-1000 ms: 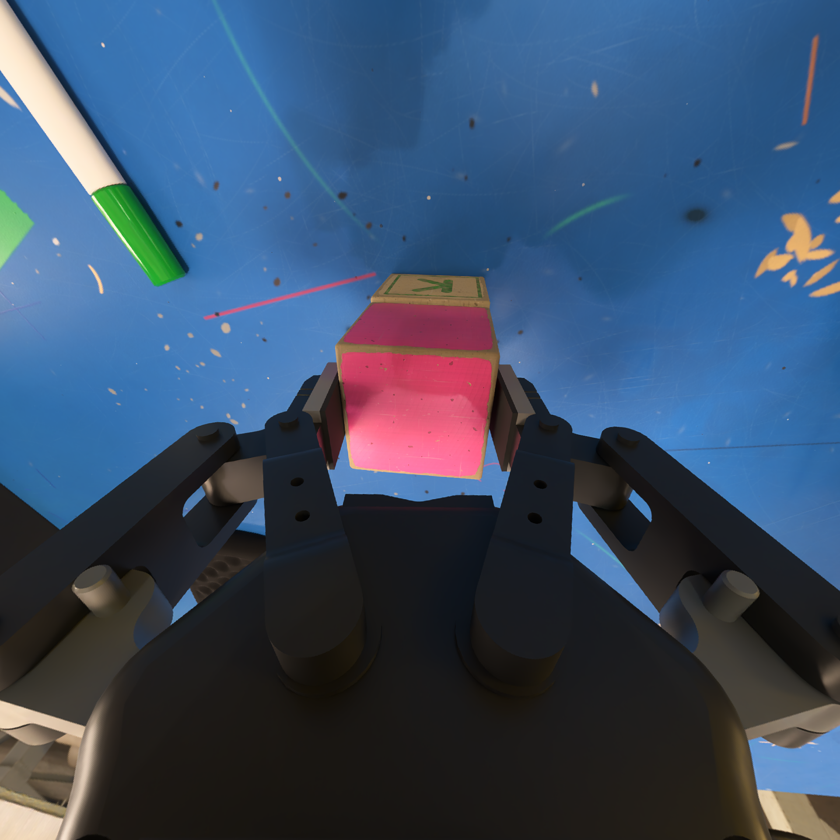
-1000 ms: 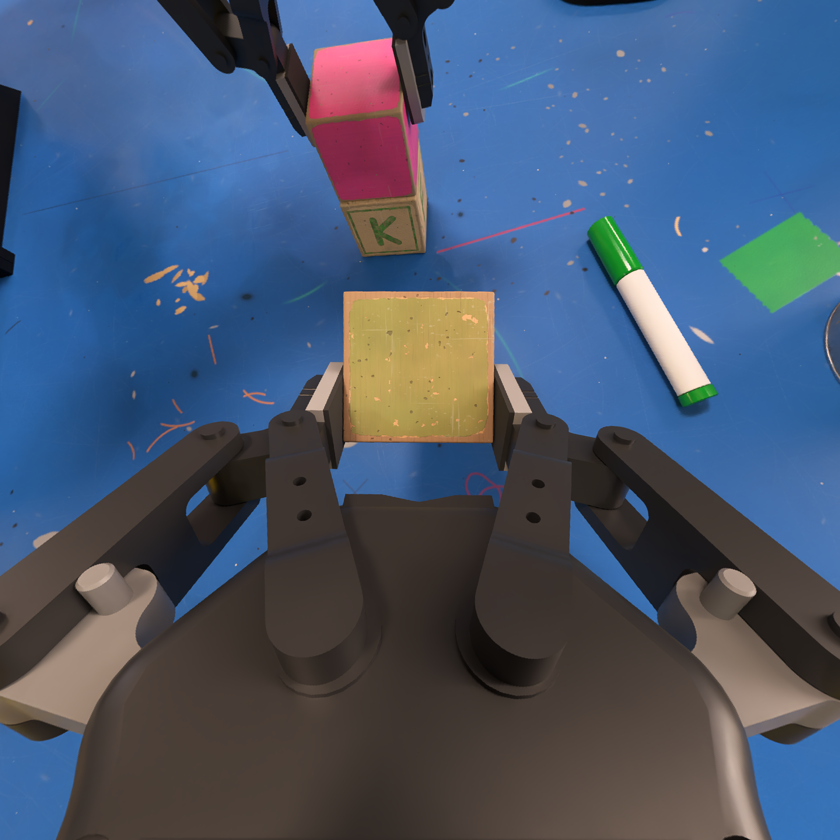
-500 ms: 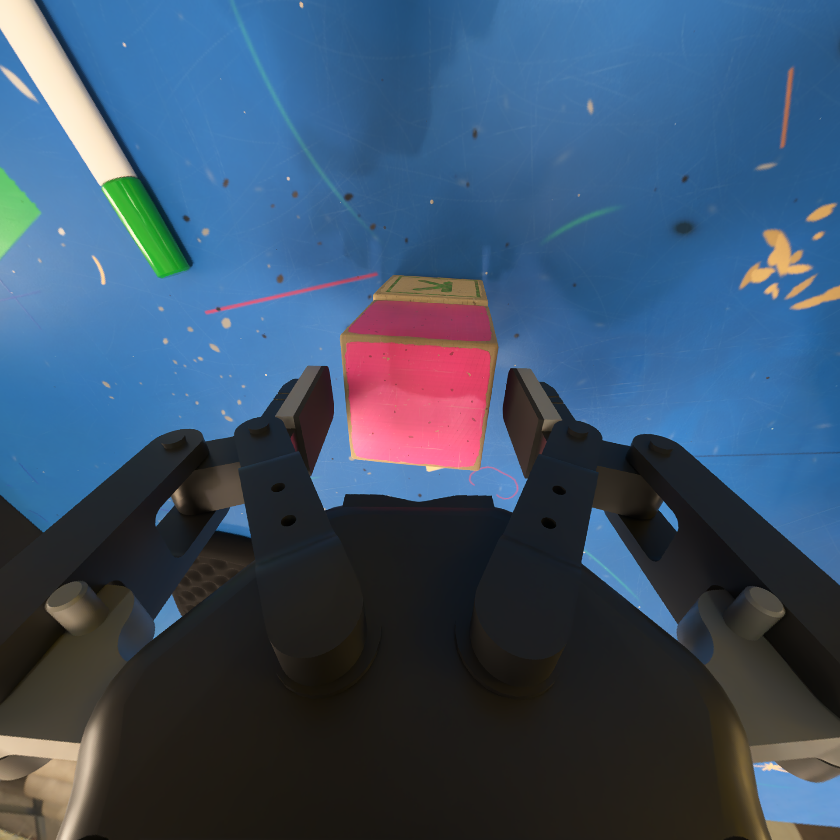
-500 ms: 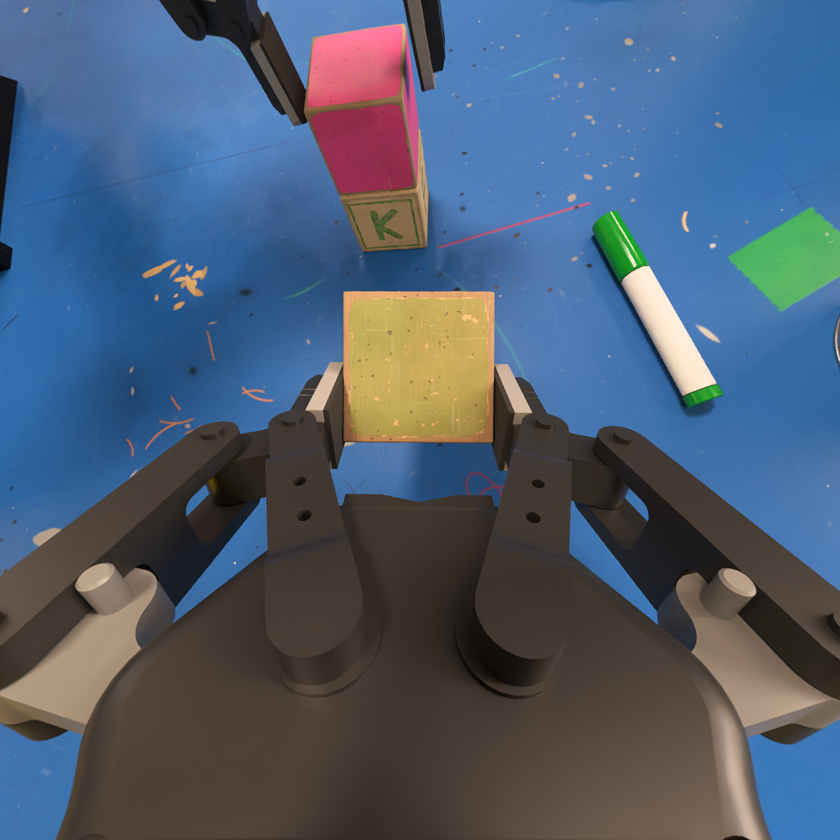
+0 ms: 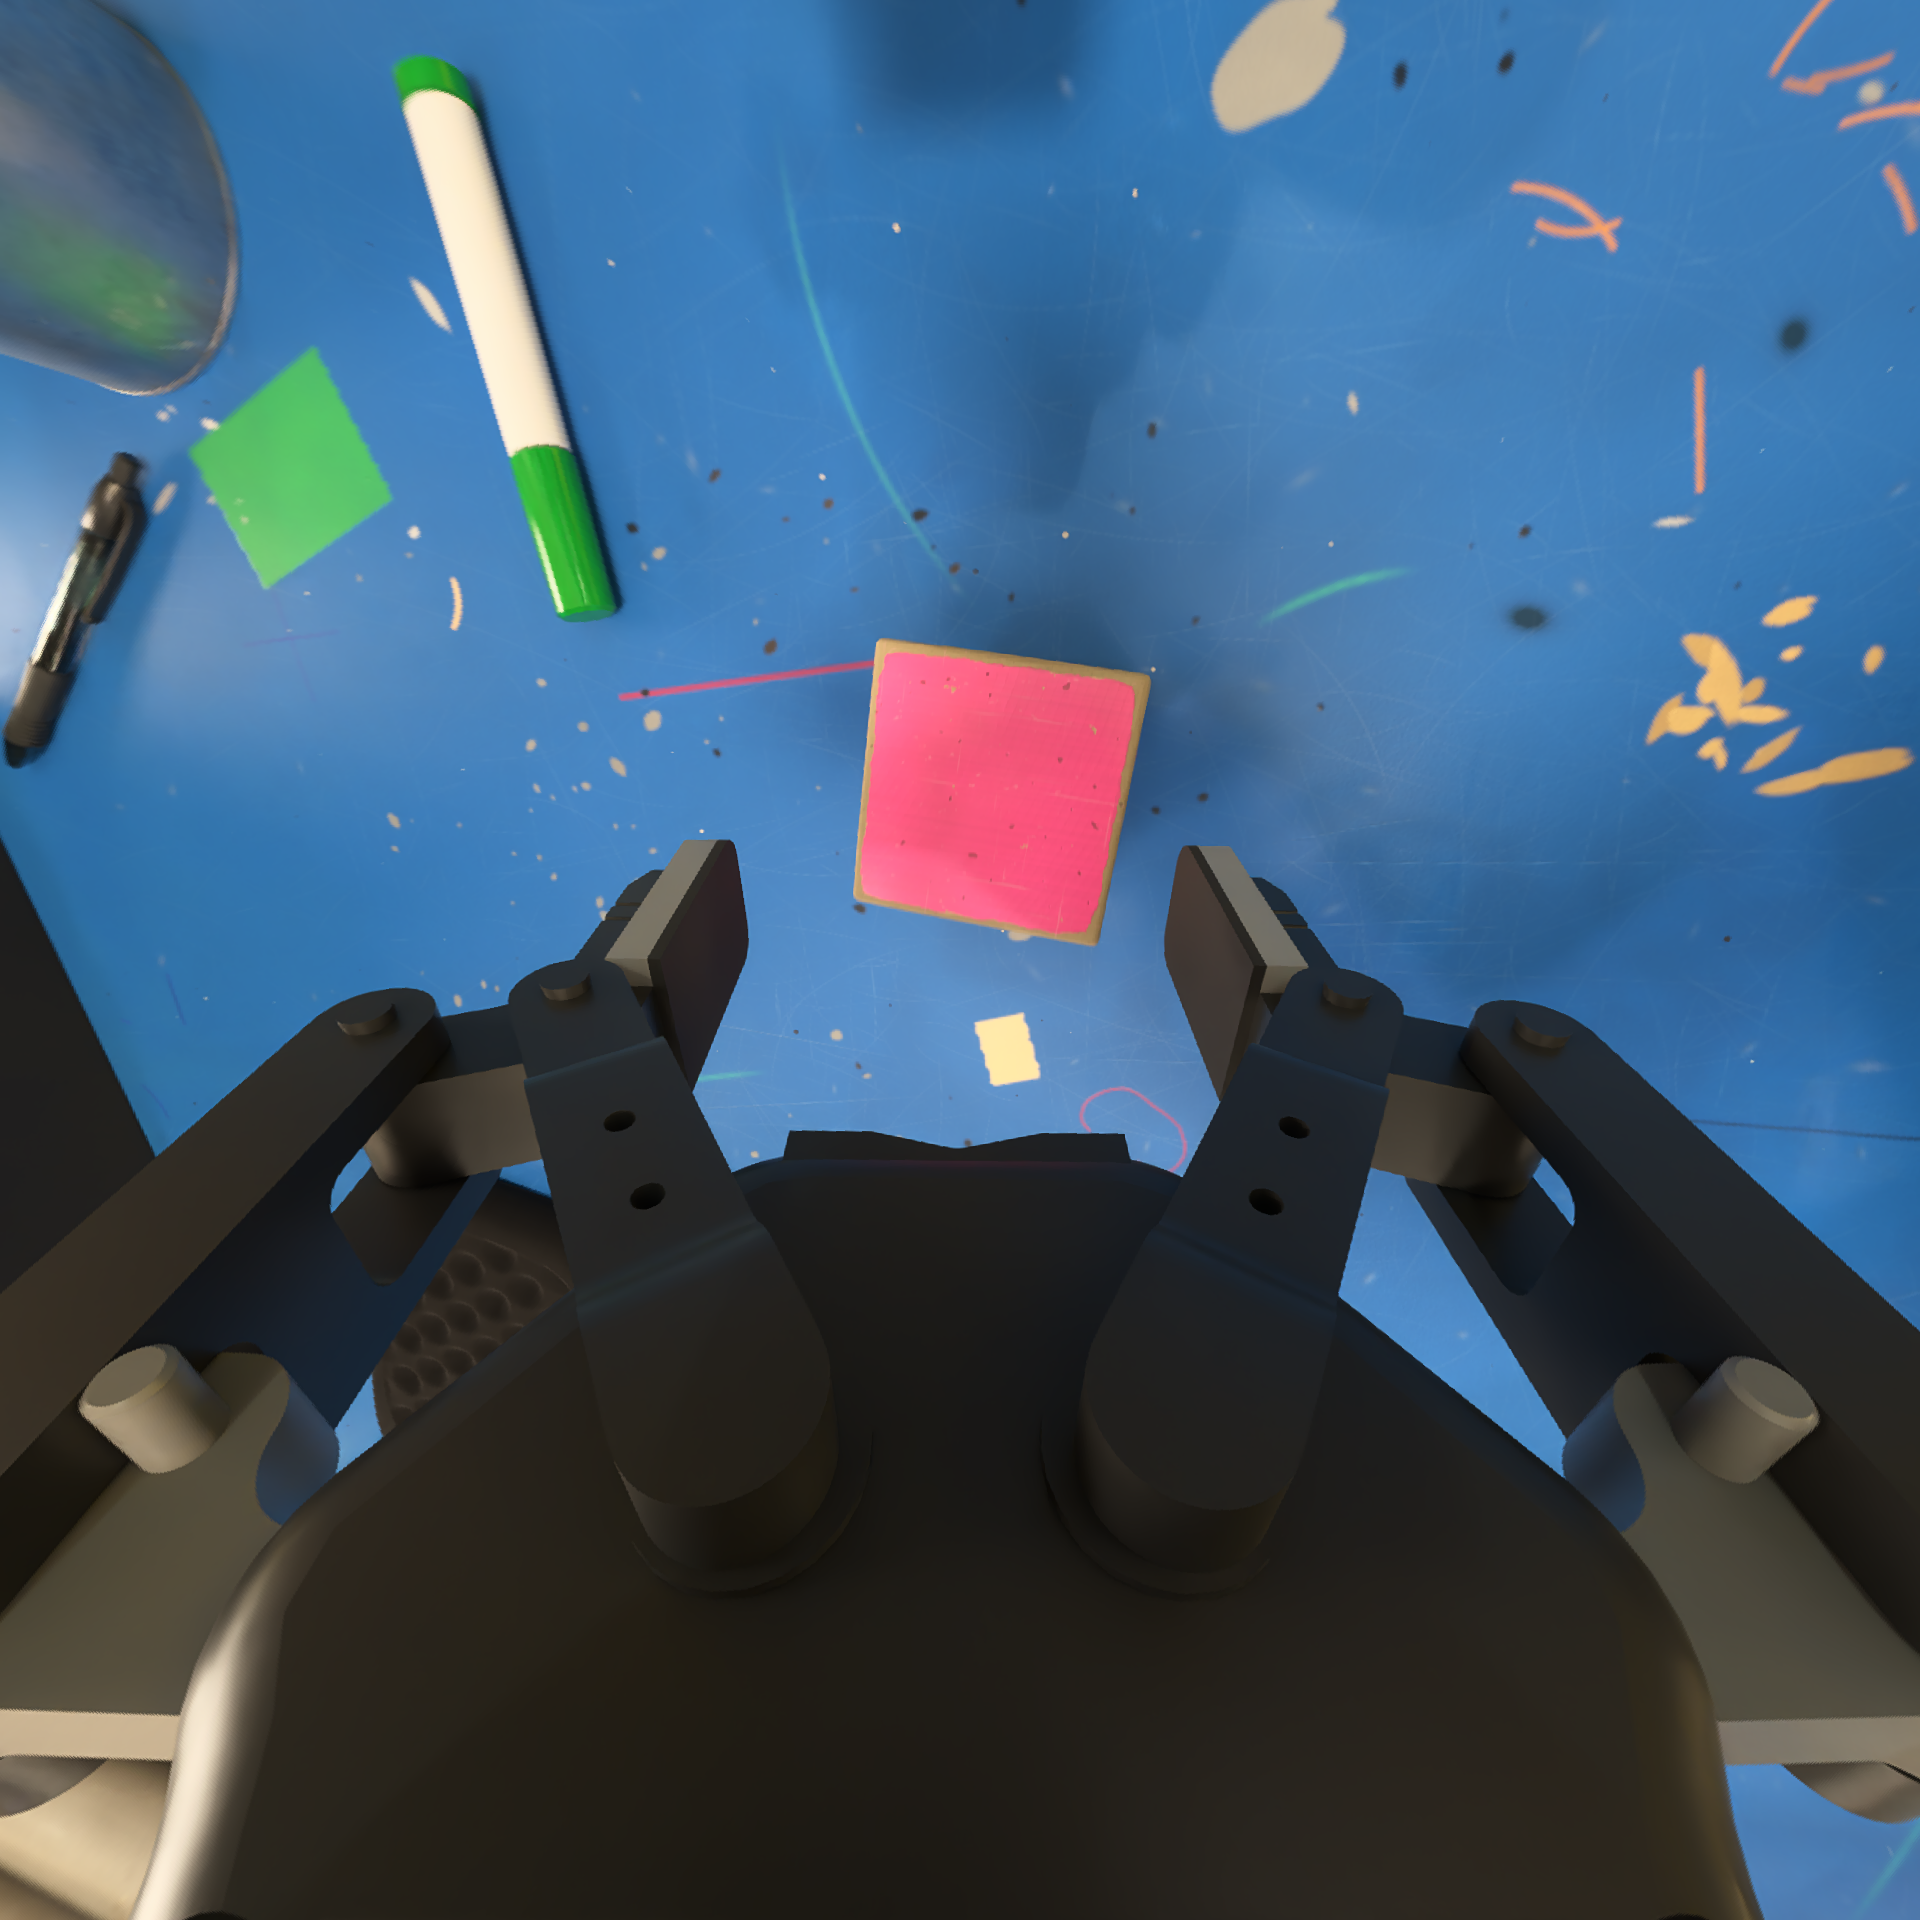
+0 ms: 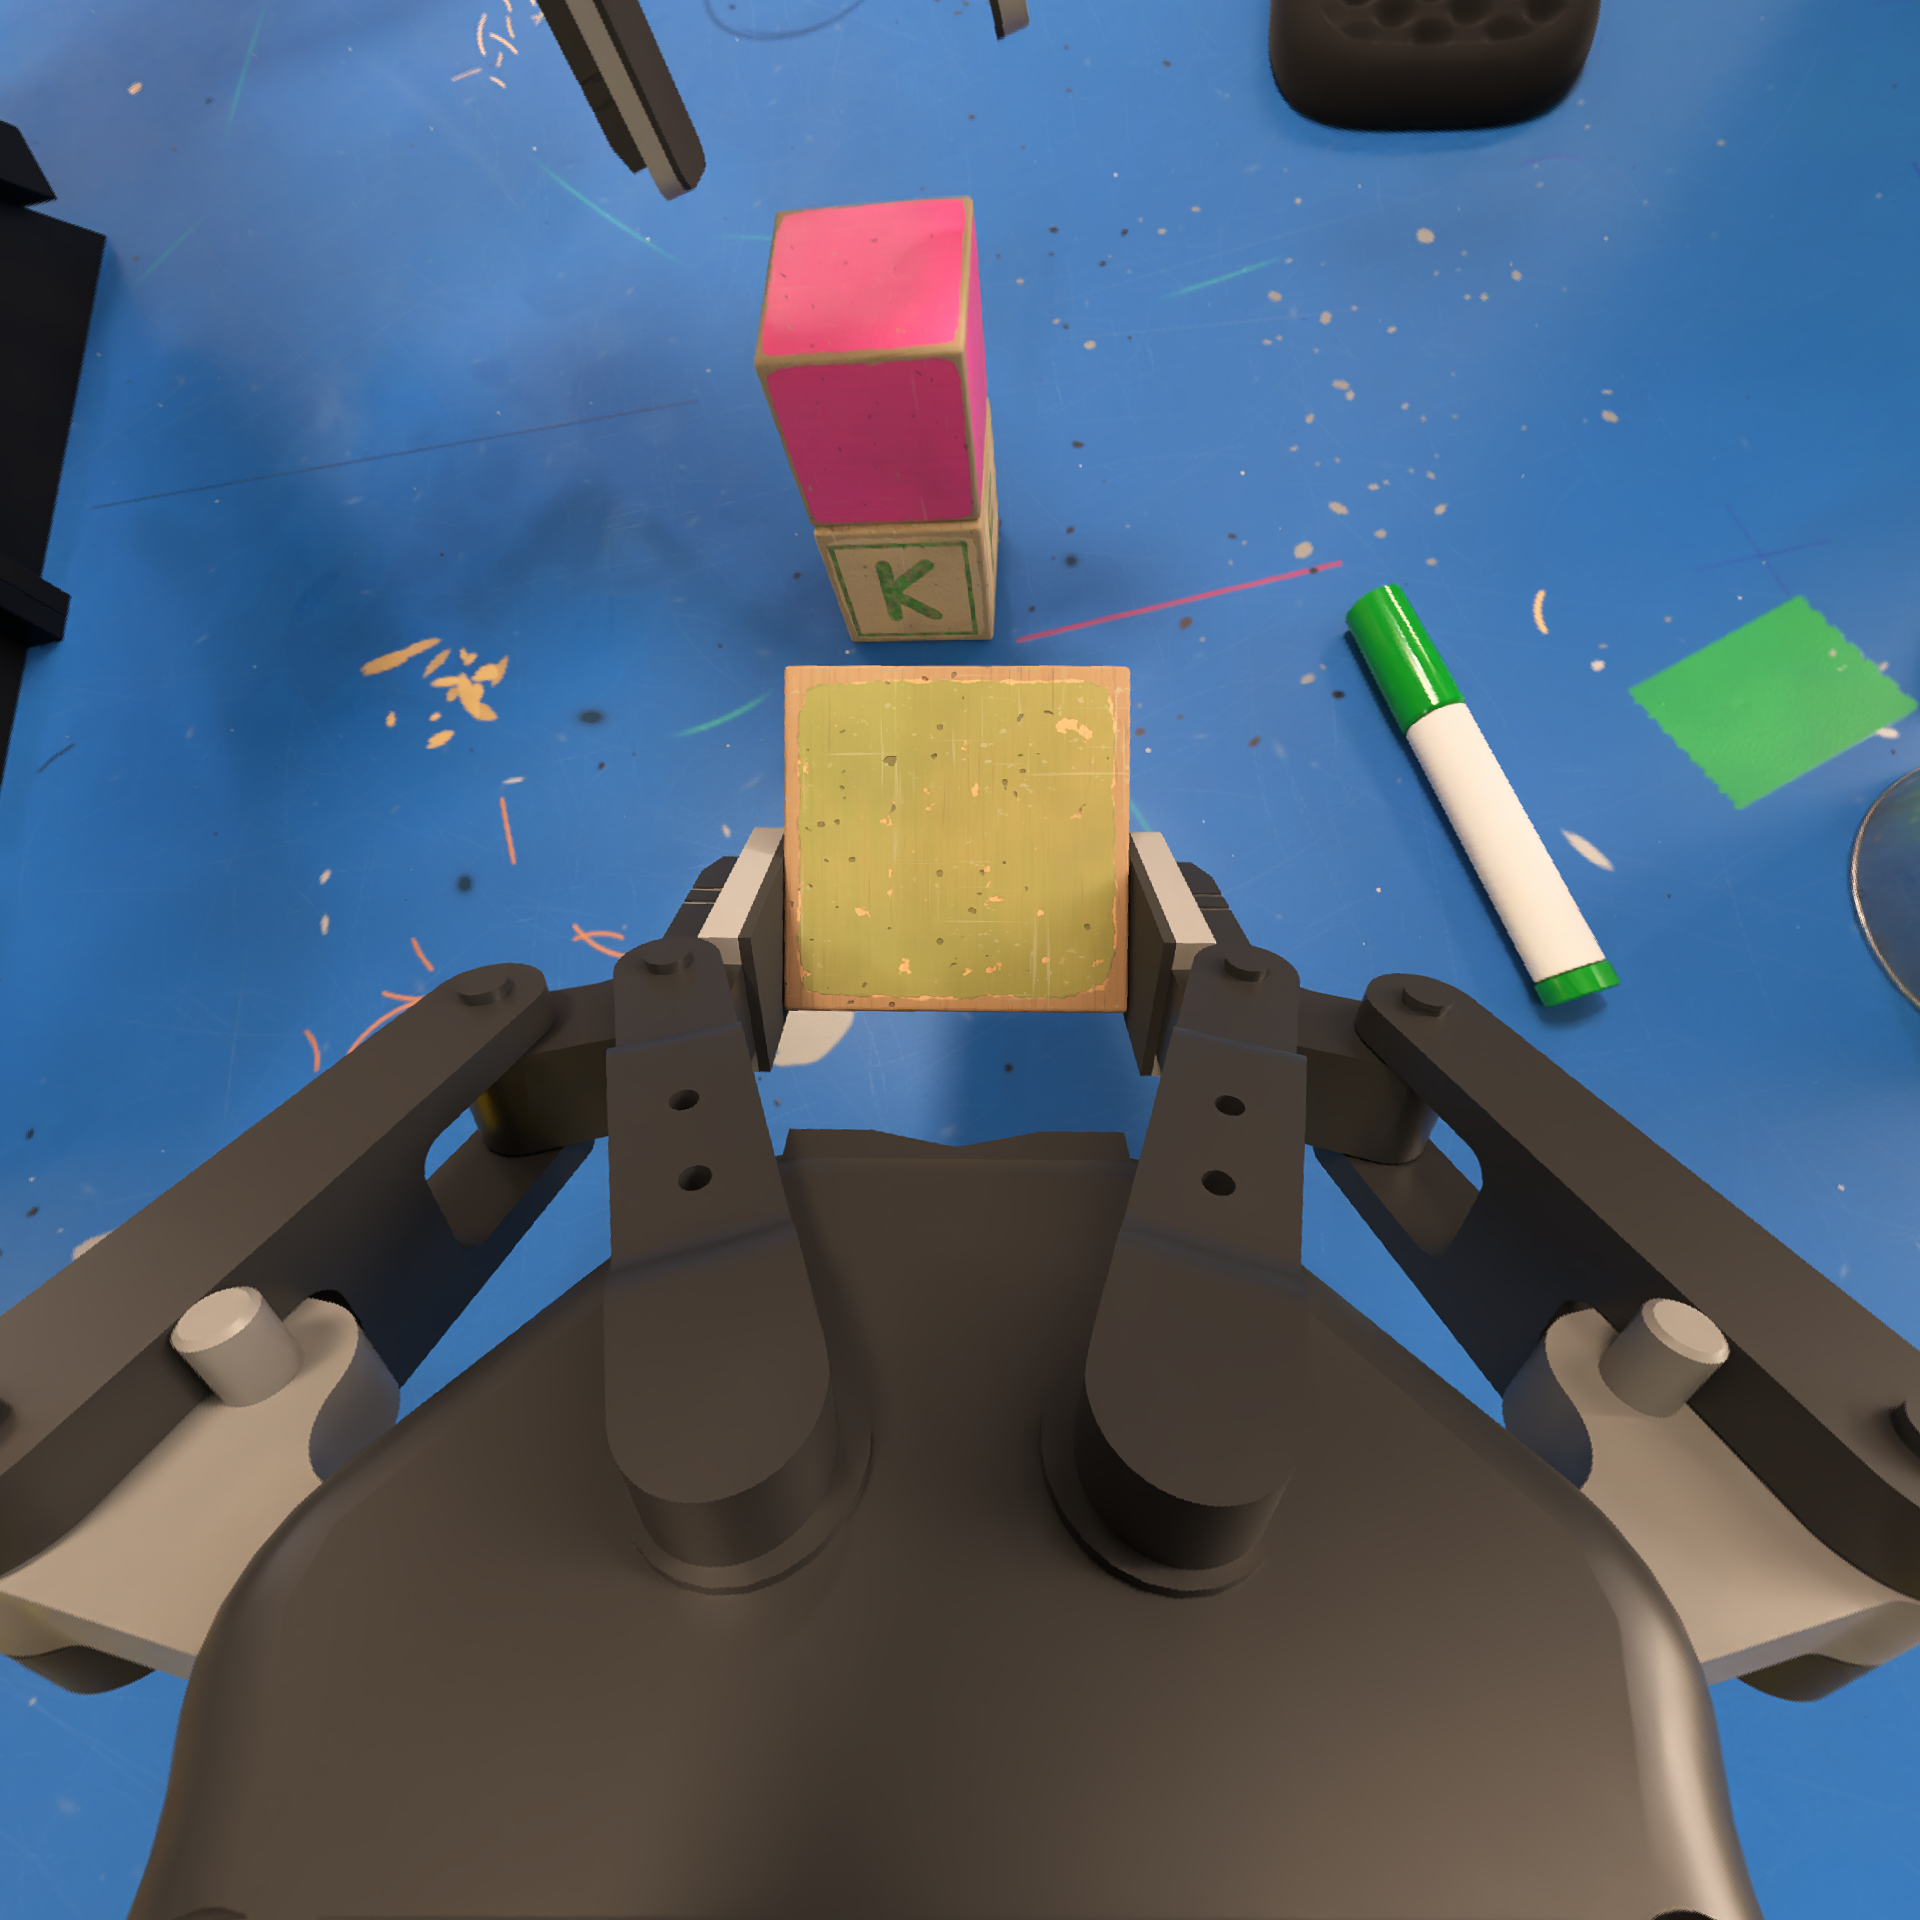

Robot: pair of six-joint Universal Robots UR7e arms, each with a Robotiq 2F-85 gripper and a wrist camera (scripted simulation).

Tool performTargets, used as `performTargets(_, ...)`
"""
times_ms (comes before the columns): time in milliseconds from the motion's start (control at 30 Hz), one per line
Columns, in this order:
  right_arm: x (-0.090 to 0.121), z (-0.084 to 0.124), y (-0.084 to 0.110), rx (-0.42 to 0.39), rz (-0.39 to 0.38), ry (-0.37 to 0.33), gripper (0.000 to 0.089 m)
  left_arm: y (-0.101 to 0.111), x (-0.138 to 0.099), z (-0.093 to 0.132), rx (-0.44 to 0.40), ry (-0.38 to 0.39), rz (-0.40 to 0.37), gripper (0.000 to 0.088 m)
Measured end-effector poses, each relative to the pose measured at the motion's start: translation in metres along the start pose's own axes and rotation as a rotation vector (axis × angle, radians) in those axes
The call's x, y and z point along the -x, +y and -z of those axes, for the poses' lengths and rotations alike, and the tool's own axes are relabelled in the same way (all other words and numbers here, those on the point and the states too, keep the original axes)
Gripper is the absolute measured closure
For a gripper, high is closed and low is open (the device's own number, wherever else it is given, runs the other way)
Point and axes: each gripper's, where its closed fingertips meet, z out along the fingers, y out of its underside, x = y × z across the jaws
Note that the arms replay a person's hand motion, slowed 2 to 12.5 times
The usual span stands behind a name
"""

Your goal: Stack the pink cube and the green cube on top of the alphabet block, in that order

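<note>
The pink cube rests on the wooden alphabet block on the blue table. In the left wrist view I see the pink cube from above; it hides the alphabet block. My left gripper is open and empty, raised above the stack, clear of the pink cube. One of its fingers shows at the top of the right wrist view. My right gripper is shut on the yellowish-green cube and holds it above the table, nearer than the stack.
A green-capped white marker and a green paper square lie beside the stack. A black pen, a metal rim, a dark perforated object and a black block sit at the table's edges.
My left gripper has let go of the pink cube, opened wide and risen above the stack. My right gripper has kept the green cube and moved slightly.
</note>
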Motion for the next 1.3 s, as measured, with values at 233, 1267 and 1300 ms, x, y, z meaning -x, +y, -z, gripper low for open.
performTargets(233, 0.009, 0.004, -0.009, -0.009, 0.013, -0.023, 0.0377, 0.013, 0.003, 0.026, -0.142, -0.078, 0.055, 0.0217)
performTargets(1267, 0.022, -0.023, -0.102, -0.119, 0.03, 0.097, 0.0377, 0.069, 0.035, 0.144, -1.014, -0.327, 0.337, 0.035)
performTargets(1300, 0.023, -0.026, -0.105, -0.118, 0.03, 0.094, 0.0377, 0.07, 0.034, 0.146, -1.024, -0.322, 0.335, 0.0372)
